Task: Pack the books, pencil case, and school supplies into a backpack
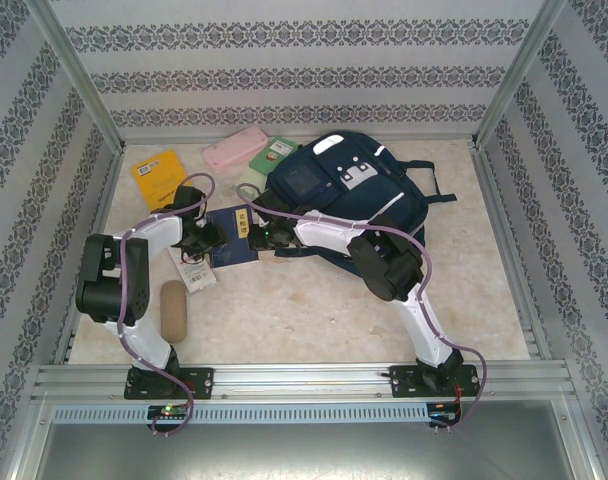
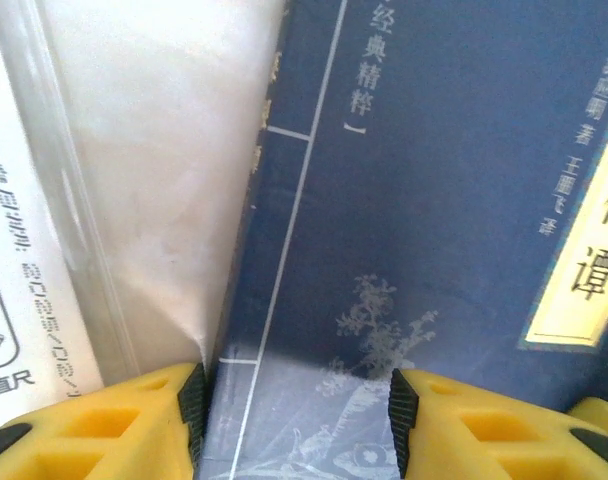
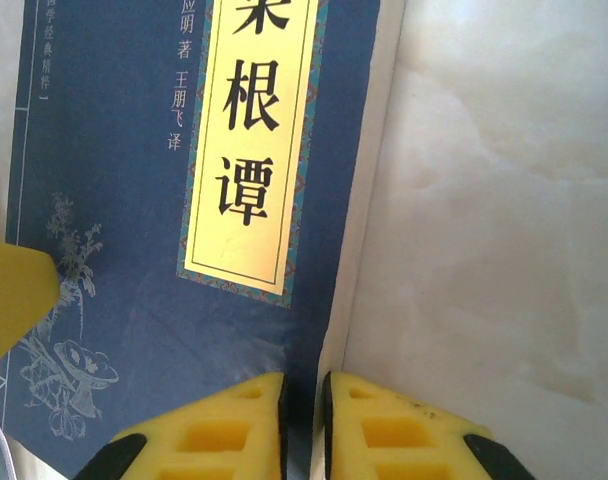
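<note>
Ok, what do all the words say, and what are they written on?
"根谭", below a cut-off character: yellow label on the navy book.
"王朋飞 译": beside that label.
"经典精粹": same cover.
"直尺": white packet.
Rest of the packet's print, and the yellow-orange book: too small or blurred to read.

Pale marbled tabletop (image 1: 314,310): navy fabric backpack (image 1: 334,190), upper centre; yellow-orange book (image 1: 157,177), upper left; pink pencil case (image 1: 234,148) and green book (image 1: 277,152), top; navy book (image 1: 231,240), centre; white packet (image 1: 194,272), tan oblong (image 1: 173,309), lower left.

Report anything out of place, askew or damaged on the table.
Nothing spilled or damaged. One oddity: both arms are at the same navy book, the left end effector open astride its spine edge, the right end effector slightly open astride the opposite edge.
</note>
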You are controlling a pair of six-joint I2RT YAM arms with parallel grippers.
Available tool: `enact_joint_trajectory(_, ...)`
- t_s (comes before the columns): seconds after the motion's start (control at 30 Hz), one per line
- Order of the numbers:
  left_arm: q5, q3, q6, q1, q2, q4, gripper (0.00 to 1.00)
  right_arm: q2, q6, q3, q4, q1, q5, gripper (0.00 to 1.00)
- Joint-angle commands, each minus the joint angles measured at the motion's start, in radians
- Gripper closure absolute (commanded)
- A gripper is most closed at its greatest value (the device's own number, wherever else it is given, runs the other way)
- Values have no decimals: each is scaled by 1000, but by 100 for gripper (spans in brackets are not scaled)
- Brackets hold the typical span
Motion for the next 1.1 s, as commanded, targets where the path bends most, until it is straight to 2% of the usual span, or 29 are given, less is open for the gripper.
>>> enact_joint_trajectory(0.0, 330, -53, -48, -28, -29, 187, 48, 31, 3, 3, -3, 23, -55, 84)
enact_joint_trajectory(0.1, 440, -73, -90, -27, -67, 276, 50, 26, 12, -2, 2, 21, -62, 84)
enact_joint_trajectory(0.27, 514, -97, -125, -27, -128, 354, 50, 14, 17, -15, 7, 17, -62, 84)
enact_joint_trajectory(0.43, 487, -100, -126, -23, -146, 339, 50, 7, 27, -34, 16, 12, -68, 84)
enact_joint_trajectory(0.6, 471, -127, -191, -22, -99, 420, 49, 4, 36, -37, 19, 12, -79, 84)
enact_joint_trajectory(0.83, 374, -144, -222, -23, -60, 424, 50, -6, 32, -36, 19, 11, -78, 83)
enact_joint_trajectory(0.97, 358, -142, -223, -23, -55, 409, 61, -19, 34, -39, 17, 8, -73, 83)
enact_joint_trajectory(1.07, 320, -125, -179, -23, -86, 335, 79, -46, 32, -56, 24, 0, -63, 81)
